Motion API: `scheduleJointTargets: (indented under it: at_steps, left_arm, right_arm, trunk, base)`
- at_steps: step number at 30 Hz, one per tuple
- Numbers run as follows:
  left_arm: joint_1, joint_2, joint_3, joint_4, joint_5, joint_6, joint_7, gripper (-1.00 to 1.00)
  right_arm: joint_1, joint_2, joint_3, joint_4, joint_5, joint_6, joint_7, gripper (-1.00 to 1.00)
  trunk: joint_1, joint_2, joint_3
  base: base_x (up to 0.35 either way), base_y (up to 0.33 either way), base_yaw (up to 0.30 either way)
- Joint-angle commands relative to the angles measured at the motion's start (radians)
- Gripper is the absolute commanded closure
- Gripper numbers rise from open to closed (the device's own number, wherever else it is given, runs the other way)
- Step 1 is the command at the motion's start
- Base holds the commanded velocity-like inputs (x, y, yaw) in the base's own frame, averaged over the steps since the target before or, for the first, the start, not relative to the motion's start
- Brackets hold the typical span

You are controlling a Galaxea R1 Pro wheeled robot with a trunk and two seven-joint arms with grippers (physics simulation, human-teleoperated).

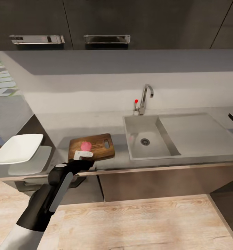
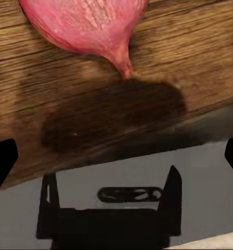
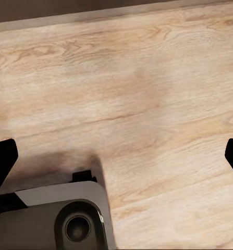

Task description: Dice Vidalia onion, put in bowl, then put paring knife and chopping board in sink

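Over the bench (image 1: 109, 119) edge, the left arm reaches forward, its pincer (image 1: 83, 155) spread wide just short of the Vidalia onion (image 1: 85, 146) lying on the chopping board (image 1: 99, 147).

The right gripper (image 3: 116, 151) hangs over pale wooden floor (image 3: 147, 94), its dark fingertips (image 3: 1, 159) spread wide at either edge. A grey robot base (image 3: 59, 216) with a round socket sits below, casting a soft shadow.
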Motion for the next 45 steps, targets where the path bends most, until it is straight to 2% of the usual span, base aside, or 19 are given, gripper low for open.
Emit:
scheduleJointTargets:
  at_steps: [1,18,26,29,30,32,33,34,37,39,41,42,45]
  left_arm:
    - [-0.001,0.001,-0.002,-0.001,0.011,0.003,0.01,-1.0]
    - [0.002,0.001,-0.003,0.006,0.011,0.002,0.009,-1.0]
    - [0.094,0.001,-0.003,0.004,0.01,-0.025,0.006,-1.0]
    - [0.159,0.002,-0.003,0.001,0.01,-0.097,0.005,-1.0]
    - [0.227,0.002,-0.003,-0.002,0.009,-0.184,0.004,-1.0]
    - [0.302,0.003,-0.003,-0.003,0.008,-0.272,0.004,-1.0]
    - [0.321,0.004,-0.003,-0.004,0.008,-0.293,0.004,-1.0]
    - [0.38,0.008,-0.003,-0.004,0.007,-0.357,0.004,-1.0]
    - [0.487,0.035,-0.004,-0.006,0.007,-0.489,0.004,-1.0]
    - [0.572,0.062,-0.005,-0.003,0.007,-0.605,0.004,-1.0]
    - [0.626,0.071,-0.006,0.001,0.006,-0.671,0.004,-1.0]
    - [0.698,0.076,-0.006,0.008,-0.007,-0.753,0.004,-1.0]
    - [0.756,0.079,-0.007,0.025,-0.048,-0.826,0.005,-1.0]
  right_arm:
    - [-0.001,-0.001,0.009,-0.002,-0.006,-0.003,-0.007,-1.0]
    - [-0.001,-0.001,0.009,-0.002,-0.006,-0.003,-0.007,-1.0]
    - [-0.001,-0.001,0.009,-0.002,-0.006,-0.003,-0.007,-1.0]
    - [-0.001,-0.001,0.009,-0.002,-0.006,-0.003,-0.007,-1.0]
    - [-0.001,-0.001,0.009,-0.002,-0.006,-0.003,-0.007,-1.0]
    - [-0.002,-0.001,0.009,-0.002,-0.006,-0.003,-0.007,-1.0]
    - [-0.001,-0.001,0.009,-0.002,-0.006,-0.003,-0.007,-1.0]
    - [-0.001,-0.001,0.009,-0.002,-0.006,-0.003,-0.007,-1.0]
    - [-0.001,-0.001,0.009,-0.002,-0.006,-0.003,-0.007,-1.0]
    - [-0.001,-0.001,0.009,-0.002,-0.006,-0.003,-0.007,-1.0]
    - [-0.001,-0.001,0.009,-0.002,-0.006,-0.003,-0.007,-1.0]
    - [-0.001,-0.002,0.009,-0.002,-0.006,-0.003,-0.007,-1.0]
    - [-0.002,-0.002,0.009,-0.002,-0.006,-0.003,-0.007,-1.0]
  trunk:
    - [0.0,-0.002,-0.002]
    - [0.0,-0.002,-0.002]
    - [0.0,-0.002,-0.002]
    - [0.0,-0.002,-0.002]
    - [0.0,-0.002,-0.002]
    - [0.0,-0.002,-0.002]
    - [0.0,-0.002,-0.002]
    - [0.0,-0.002,-0.002]
    - [0.0,-0.002,-0.002]
    - [0.0,-0.002,-0.002]
    - [0.0,-0.002,-0.002]
    - [0.0,-0.002,-0.002]
    - [0.0,-0.002,-0.002]
  base:
    - [-0.334,0.0,0.0]
    - [-0.321,0.0,0.0]
    - [-0.043,0.0,0.0]
    - [-0.004,0.0,0.0]
    - [-0.001,0.0,0.0]
    - [0.0,0.0,0.0]
    - [0.0,0.0,0.0]
    - [0.0,0.0,0.0]
    - [0.0,0.0,0.0]
    - [0.0,0.0,0.0]
    - [0.0,0.0,0.0]
    - [0.0,0.0,0.0]
    - [0.0,0.0,0.0]
